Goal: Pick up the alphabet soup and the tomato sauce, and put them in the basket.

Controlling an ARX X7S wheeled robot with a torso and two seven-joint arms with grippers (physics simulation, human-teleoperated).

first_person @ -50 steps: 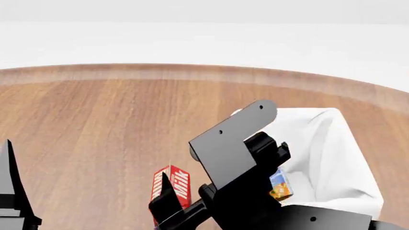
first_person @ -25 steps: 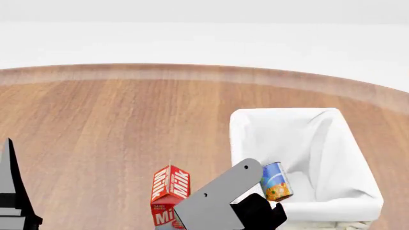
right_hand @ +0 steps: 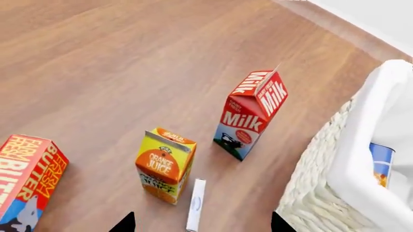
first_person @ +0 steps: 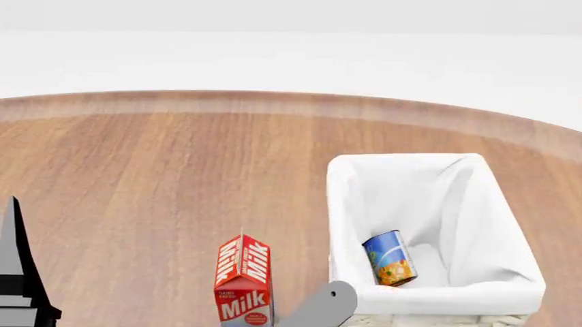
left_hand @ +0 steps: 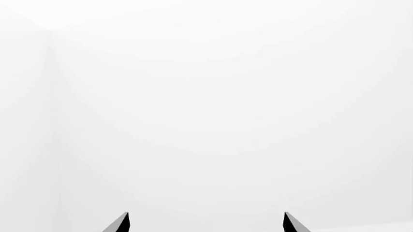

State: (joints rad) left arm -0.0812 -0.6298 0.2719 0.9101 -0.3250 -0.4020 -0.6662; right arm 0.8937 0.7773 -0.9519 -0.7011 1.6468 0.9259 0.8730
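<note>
The alphabet soup (first_person: 389,257), a blue can with a yellow-orange picture, lies tilted inside the basket (first_person: 427,298) against its near left wall. The right wrist view shows a strip of the alphabet soup (right_hand: 381,163) behind the basket's cloth rim (right_hand: 357,166). My right gripper (right_hand: 201,224) is open and holds nothing, hovering over the table beside the basket's wicker wall. Only a grey plate of the right arm (first_person: 315,310) shows in the head view. My left gripper (left_hand: 206,223) is open, facing blank white. The tomato sauce is out of view.
A red milk carton (first_person: 244,279) stands just left of the basket. The milk carton (right_hand: 252,113), an orange juice carton (right_hand: 164,164), a red butter box (right_hand: 26,179) and a small flat white object (right_hand: 195,205) sit on the wooden table (first_person: 163,177). The left arm (first_person: 16,272) is at the near left.
My right arm has pulled back and down from over the basket, almost out of the head view. The basket and the soup can inside it now show fully.
</note>
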